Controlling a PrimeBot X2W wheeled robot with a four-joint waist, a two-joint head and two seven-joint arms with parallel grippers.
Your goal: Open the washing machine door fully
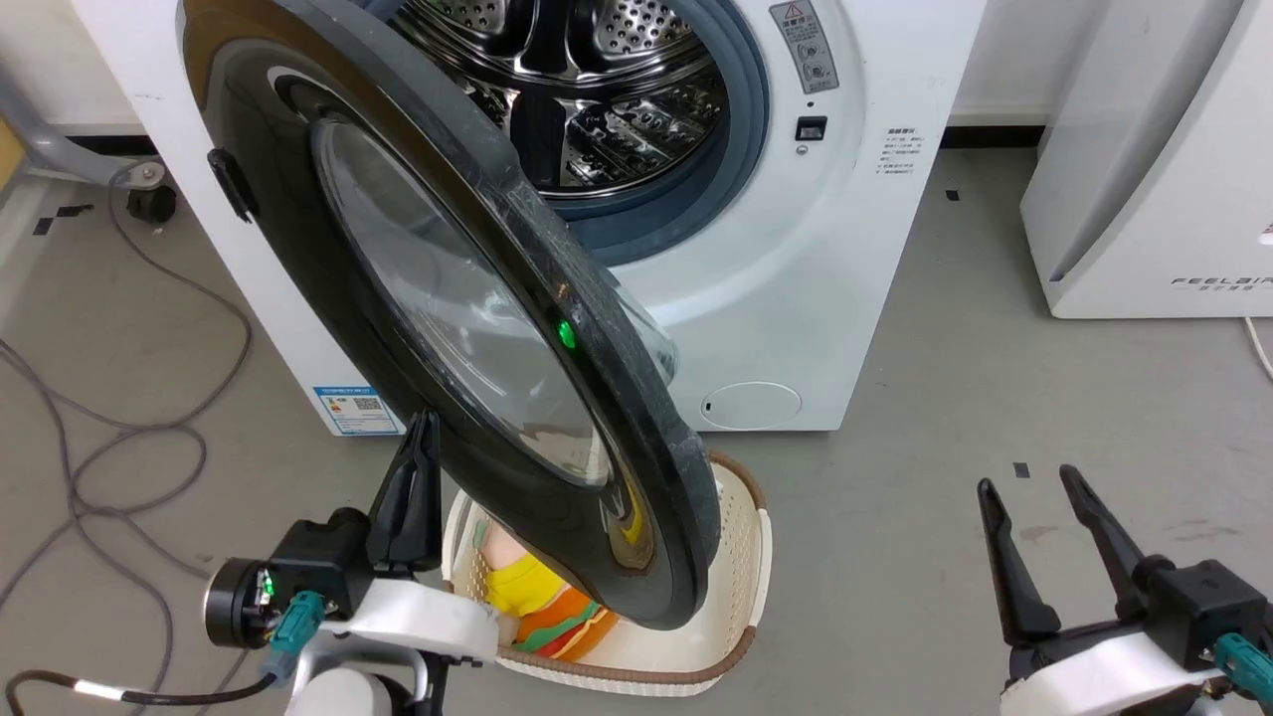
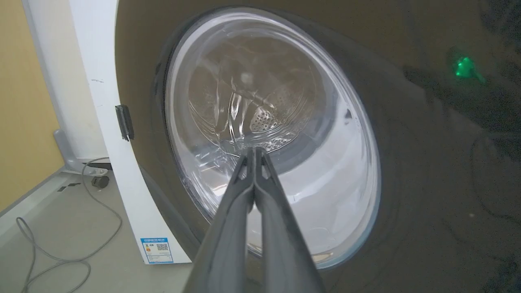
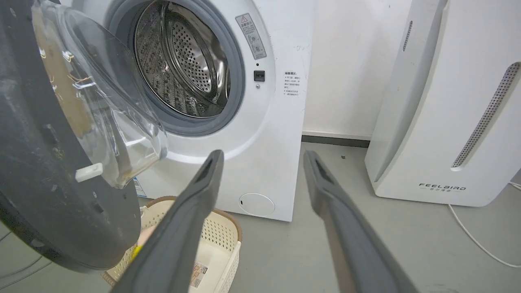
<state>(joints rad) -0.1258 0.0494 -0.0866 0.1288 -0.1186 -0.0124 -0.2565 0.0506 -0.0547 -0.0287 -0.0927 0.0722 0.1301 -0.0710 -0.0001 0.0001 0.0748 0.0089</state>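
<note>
The washing machine door [image 1: 448, 328] stands partly swung out from the white washing machine [image 1: 796, 298], its glossy black ring and clear glass centre facing left and down. My left gripper [image 1: 430, 418] is shut with nothing between its fingers. Its tips point up at the lower left of the door's outer face. In the left wrist view the closed left gripper [image 2: 254, 149] aims at the door's glass bowl [image 2: 276, 122]; I cannot tell whether it touches. My right gripper [image 1: 1026, 479] is open and empty, low on the right, apart from the door. The steel drum [image 3: 183, 69] is exposed.
A cream laundry basket [image 1: 741, 537] with colourful clothes sits on the floor under the door's lower edge. A white FEELBIRD appliance [image 1: 1144, 169] stands to the right of the washer. Grey cables [image 1: 119, 428] and a caster wheel [image 1: 149, 204] lie at the left.
</note>
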